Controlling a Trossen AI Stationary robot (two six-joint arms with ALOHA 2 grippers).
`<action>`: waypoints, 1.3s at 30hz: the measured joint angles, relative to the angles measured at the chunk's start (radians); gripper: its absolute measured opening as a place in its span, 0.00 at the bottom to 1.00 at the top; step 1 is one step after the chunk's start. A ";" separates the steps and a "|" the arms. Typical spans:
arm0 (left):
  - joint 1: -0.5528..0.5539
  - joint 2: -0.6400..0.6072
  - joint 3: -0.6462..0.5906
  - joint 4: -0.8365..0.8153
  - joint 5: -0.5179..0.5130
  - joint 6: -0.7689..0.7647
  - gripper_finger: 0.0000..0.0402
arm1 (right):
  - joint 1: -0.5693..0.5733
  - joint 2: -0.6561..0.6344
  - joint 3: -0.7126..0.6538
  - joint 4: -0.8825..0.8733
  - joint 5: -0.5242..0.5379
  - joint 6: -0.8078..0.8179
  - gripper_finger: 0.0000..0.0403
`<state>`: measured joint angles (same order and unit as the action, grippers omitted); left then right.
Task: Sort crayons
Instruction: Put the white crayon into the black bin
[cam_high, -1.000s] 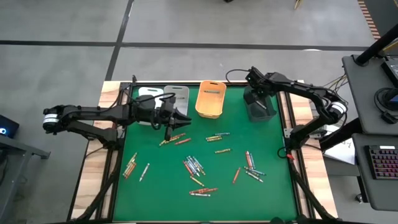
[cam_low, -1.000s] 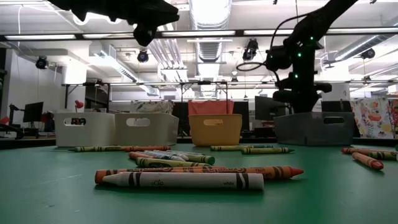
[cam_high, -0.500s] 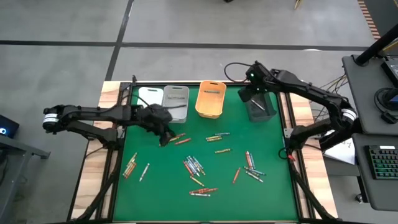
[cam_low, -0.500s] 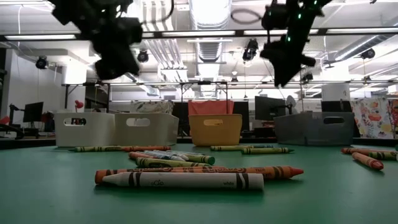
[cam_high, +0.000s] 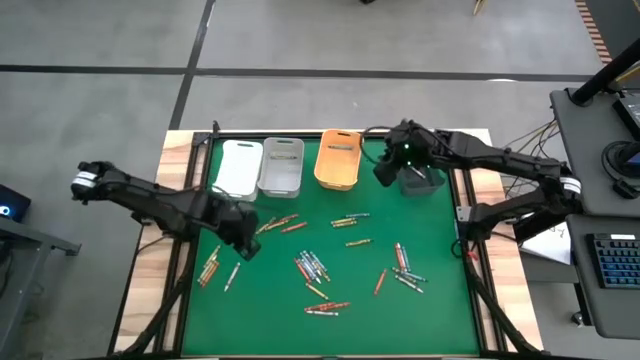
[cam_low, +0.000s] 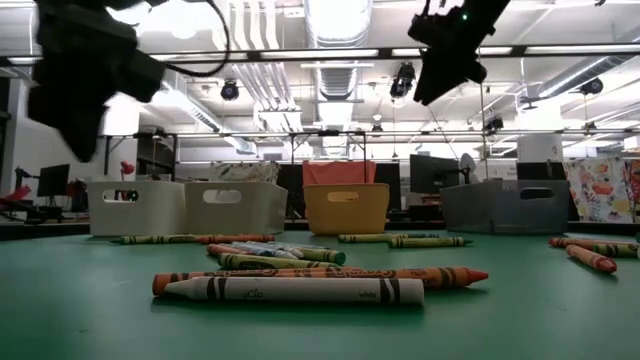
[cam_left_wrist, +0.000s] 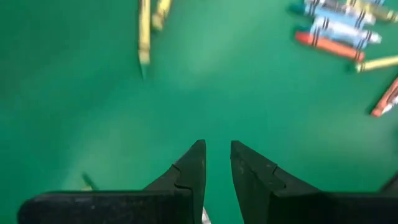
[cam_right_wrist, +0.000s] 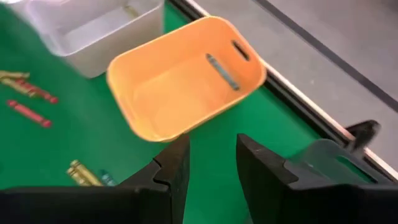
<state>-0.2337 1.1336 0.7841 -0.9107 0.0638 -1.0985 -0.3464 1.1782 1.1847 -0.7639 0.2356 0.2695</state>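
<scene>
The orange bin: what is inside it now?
The right wrist view shows one grey crayon lying on the floor of the orange bin, near its far wall. The rest of the floor looks bare. A strip just behind the near wall is hidden.

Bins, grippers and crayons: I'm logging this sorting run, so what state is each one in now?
White bin: upright, contents not visible.
Grey bin: upright, one crayon inside.
Orange bin: upright, one crayon inside.
Dark bin: upright, partly hidden by the right arm.
Loose crayons: lying scattered on the green mat.
Left gripper: narrow gap, holding nothing, above the mat.
Right gripper: open, empty, near the orange bin.
</scene>
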 joint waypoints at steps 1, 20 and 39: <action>-0.032 0.000 0.000 -0.007 -0.001 -0.042 0.14 | 0.013 0.000 0.000 0.000 0.000 0.001 0.29; -0.301 0.227 0.001 -0.009 0.038 -0.436 0.14 | 0.167 0.003 -0.014 0.112 0.002 0.009 0.29; -0.349 0.429 0.045 -0.018 0.000 -0.433 0.18 | 0.190 0.003 -0.027 0.123 0.003 0.060 0.29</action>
<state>-0.5831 1.5624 0.8288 -0.9283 0.0639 -1.5318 -0.1569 1.1816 1.1576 -0.6406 0.2382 0.3291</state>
